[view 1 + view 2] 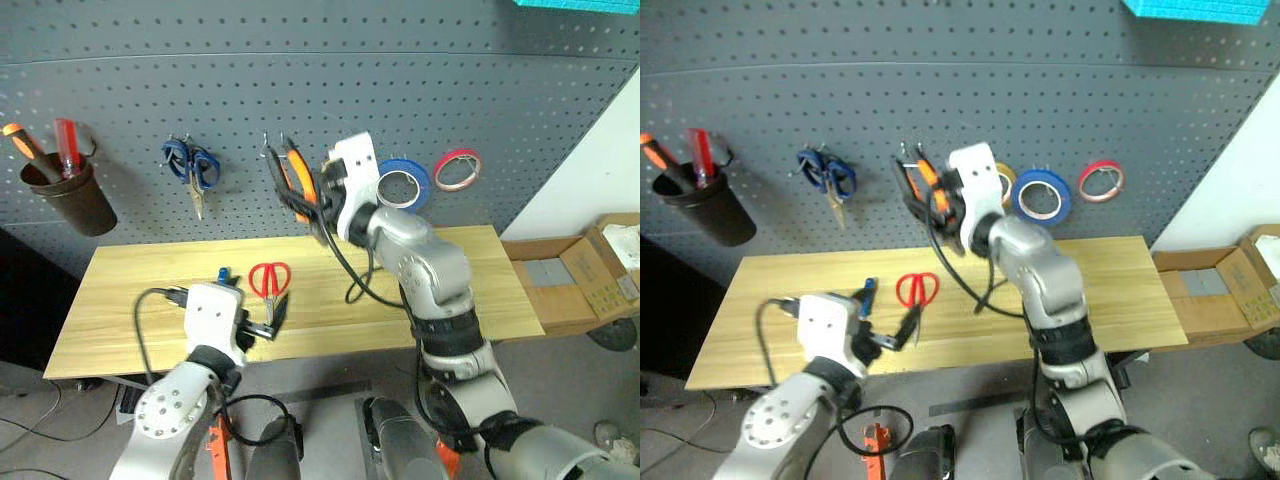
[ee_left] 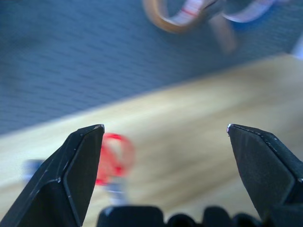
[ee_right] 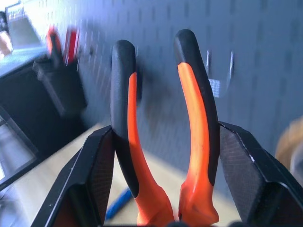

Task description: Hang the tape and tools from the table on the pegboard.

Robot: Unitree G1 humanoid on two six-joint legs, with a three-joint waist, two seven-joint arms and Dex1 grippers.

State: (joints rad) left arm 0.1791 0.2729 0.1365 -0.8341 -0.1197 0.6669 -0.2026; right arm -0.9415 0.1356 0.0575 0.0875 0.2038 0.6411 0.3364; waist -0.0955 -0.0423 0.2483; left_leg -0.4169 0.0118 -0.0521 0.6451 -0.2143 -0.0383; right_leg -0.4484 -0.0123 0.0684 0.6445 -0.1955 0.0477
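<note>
Your left gripper (image 1: 262, 330) has its fingers spread wide with nothing between them, hovering over the near edge of the table (image 1: 120, 330). Just beyond its tips lie the red-handled scissors (image 1: 270, 283), flat on the planks, and to their left the small blue screwdriver (image 1: 224, 275); bare wood stretches on both sides of these two, wider toward the right end.

Your right gripper (image 3: 161, 137) is clamped on the pliers (image 3: 189, 123), one finger pressing each orange-and-black handle from outside, handle ends pointing upward. You see the pliers raised close against the board, above the table's far edge, next to a pair of metal hooks (image 3: 220, 64).

On the board, right of the pliers, hangs the blue tape (image 1: 404, 184), and further right a pink-red roll (image 1: 457, 169). Left of the pliers hang blue-handled scissors (image 1: 193, 170), and further left a dark cup (image 1: 70, 195) holding two screwdrivers. Open holes fill the board above this row.
</note>
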